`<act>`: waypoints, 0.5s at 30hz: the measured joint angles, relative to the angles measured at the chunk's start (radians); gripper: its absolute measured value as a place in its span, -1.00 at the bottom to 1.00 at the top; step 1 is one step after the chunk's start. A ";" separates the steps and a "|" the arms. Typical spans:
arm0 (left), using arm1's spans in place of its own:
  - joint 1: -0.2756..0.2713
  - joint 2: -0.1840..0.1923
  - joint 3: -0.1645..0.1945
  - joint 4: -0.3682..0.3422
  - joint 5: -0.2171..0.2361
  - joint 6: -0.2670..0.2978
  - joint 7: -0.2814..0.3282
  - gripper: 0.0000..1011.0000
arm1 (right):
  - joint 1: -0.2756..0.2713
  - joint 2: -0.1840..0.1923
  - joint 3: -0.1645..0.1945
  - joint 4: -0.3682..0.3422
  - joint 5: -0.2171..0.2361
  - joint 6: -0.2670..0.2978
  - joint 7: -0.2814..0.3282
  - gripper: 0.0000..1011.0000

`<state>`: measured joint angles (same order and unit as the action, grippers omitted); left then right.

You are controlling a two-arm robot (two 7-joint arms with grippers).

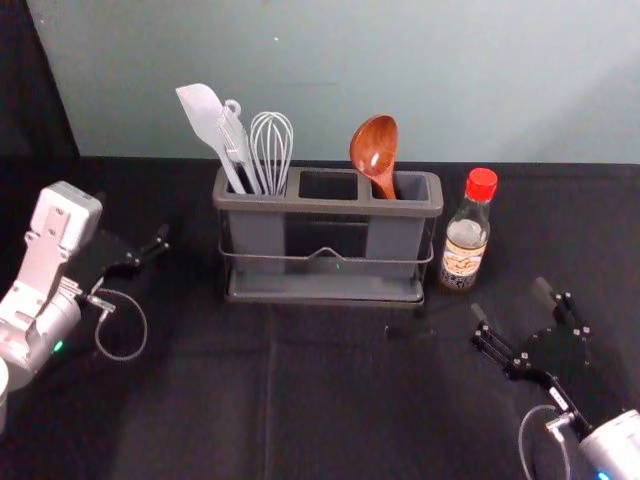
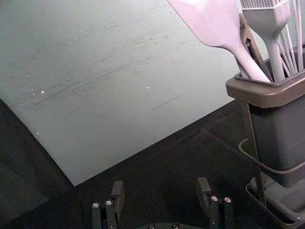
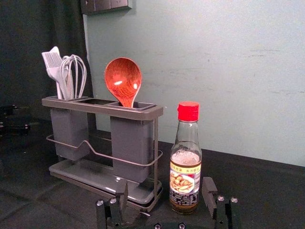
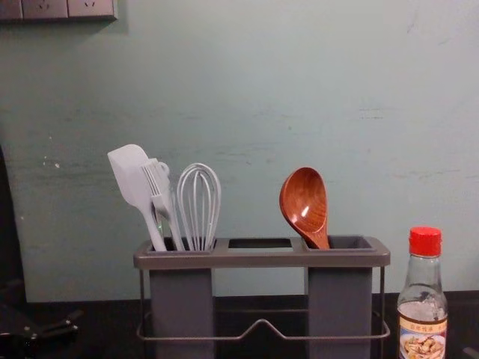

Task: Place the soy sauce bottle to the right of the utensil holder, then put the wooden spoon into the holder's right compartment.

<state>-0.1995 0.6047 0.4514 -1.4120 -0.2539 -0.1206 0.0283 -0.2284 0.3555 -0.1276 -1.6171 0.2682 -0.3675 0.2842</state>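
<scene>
Ahead of right end effector (image 1: 509,299), soy sauce bottle (image 1: 465,242).

Glossy wooden spoon (image 1: 374,146); clear glass bottle (image 1: 467,236) with smooth red plastic cap (image 1: 481,184); matt plastic holder (image 1: 328,204); black cloth tabletop (image 1: 200,390).

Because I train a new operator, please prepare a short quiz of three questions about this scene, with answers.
1. True or false: the wooden spoon stands in the right compartment of the utensil holder.
2. Where is the soy sauce bottle? A: left of the holder; B: right of it; C: in its middle compartment.
3. Fill the gap: the left gripper, left of the holder, and the right gripper, near the bottle, are both ____.
Key: 1 true; 2 B; 3 open.
</scene>
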 joint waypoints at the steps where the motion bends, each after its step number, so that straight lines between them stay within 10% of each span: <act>1: 0.000 0.000 0.000 0.000 0.000 0.000 0.000 0.99 | -0.001 0.001 0.000 -0.001 0.001 0.000 0.000 0.98; 15: 0.000 0.000 0.000 0.000 0.000 0.000 0.000 0.99 | -0.004 0.003 0.002 -0.007 0.006 0.007 0.001 0.98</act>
<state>-0.1995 0.6047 0.4514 -1.4120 -0.2539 -0.1205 0.0283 -0.2324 0.3589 -0.1261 -1.6241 0.2739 -0.3607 0.2849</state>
